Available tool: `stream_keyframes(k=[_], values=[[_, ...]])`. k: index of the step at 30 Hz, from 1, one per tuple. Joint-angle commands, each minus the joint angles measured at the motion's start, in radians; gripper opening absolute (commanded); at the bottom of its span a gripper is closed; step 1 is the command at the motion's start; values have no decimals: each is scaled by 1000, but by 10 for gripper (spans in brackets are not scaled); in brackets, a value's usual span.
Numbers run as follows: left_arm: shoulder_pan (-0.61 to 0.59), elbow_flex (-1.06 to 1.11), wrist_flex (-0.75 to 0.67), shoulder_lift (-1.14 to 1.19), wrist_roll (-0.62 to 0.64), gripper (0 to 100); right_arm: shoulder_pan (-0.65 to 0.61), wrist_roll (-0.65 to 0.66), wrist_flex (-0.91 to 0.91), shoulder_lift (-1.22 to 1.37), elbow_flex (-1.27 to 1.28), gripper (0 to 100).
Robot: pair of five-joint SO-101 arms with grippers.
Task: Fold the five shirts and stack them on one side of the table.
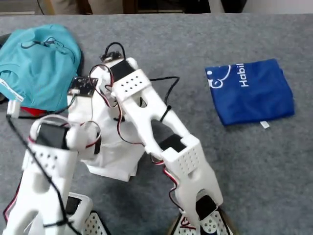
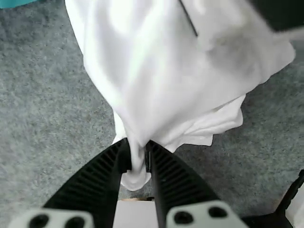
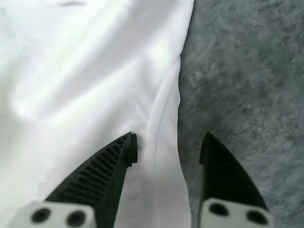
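A crumpled white shirt [image 1: 110, 157] lies on the grey table between the two arms. My left gripper [image 2: 138, 159] is shut on a bunched fold at the shirt's near edge, and the cloth [image 2: 166, 71] spreads away from its jaws. My right gripper [image 3: 168, 142] hangs open over the far part of the white shirt [image 3: 71, 71]. One finger is above the cloth and the other above the bare table beside the hem. The right arm [image 1: 132, 83] stretches across the shirt's middle and hides much of it.
A folded blue shirt [image 1: 249, 90] lies at the right side of the table. A teal shirt [image 1: 41, 61] is heaped at the back left with a red one [image 1: 30, 111] peeking out beneath it. Grey table surface [image 1: 244, 161] lies bare at the front right.
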Motion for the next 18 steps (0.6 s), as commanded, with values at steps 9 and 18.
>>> stream_keyframes(k=[9,18], values=[[-41,126,-25,-131,-52,20,-51,-31,6,166,-90,5],[-66,46,-15,-131,-44,82,199,-31,12,206,-193,2]])
